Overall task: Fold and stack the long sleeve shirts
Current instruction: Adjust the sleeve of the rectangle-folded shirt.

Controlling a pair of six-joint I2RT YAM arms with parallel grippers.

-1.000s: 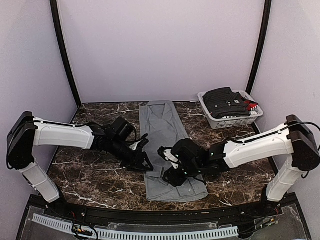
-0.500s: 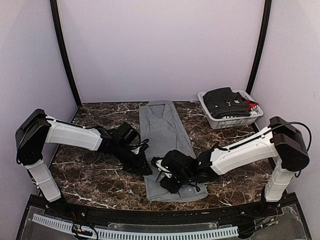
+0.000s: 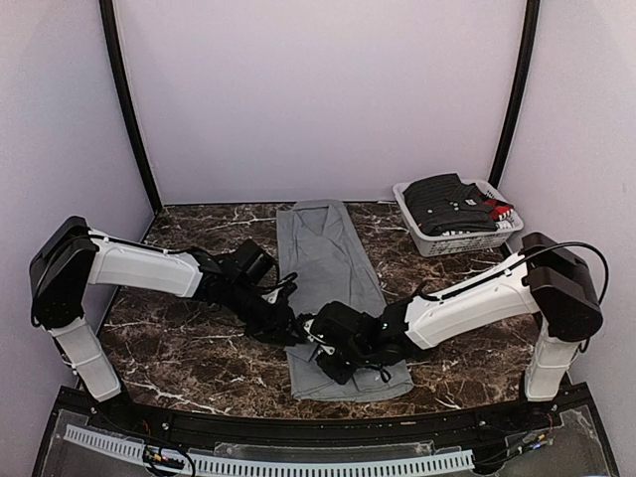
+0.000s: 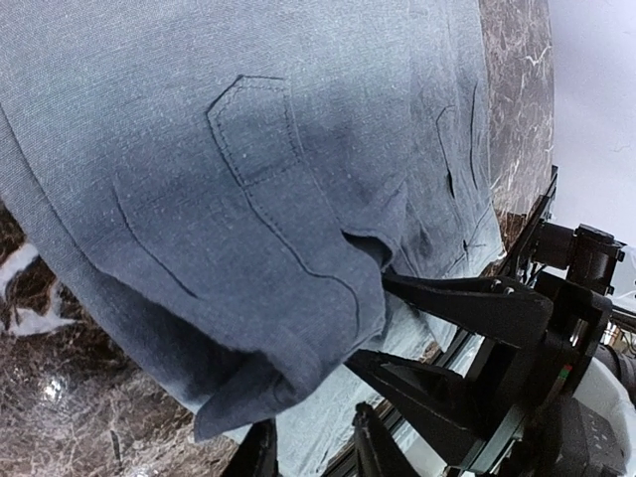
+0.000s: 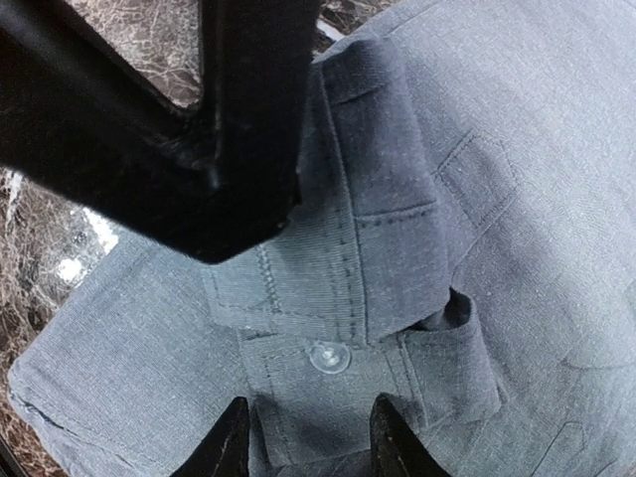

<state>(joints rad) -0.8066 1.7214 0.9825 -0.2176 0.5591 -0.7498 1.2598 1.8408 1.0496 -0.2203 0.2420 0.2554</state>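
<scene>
Getting set for a fold I reckon: grey shirt (image 3: 328,263) lies flat mid-table, right gripper (image 5: 308,437) parted over its cuff (image 5: 343,328), left gripper (image 4: 313,447) can't tell, both need a firm pinch next.

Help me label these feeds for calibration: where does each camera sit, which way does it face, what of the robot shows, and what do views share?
Top external: above and behind the bases, facing down and forward at table, grey shirt and basket; both arms show.
Left wrist: low over the shirt's edge; its fingertips at bottom, right gripper opposite.
Right wrist: close above a buttoned cuff; its fingertips at bottom, left gripper upper left.
Shared: all show the shirt; each wrist view shows the other gripper.
</scene>
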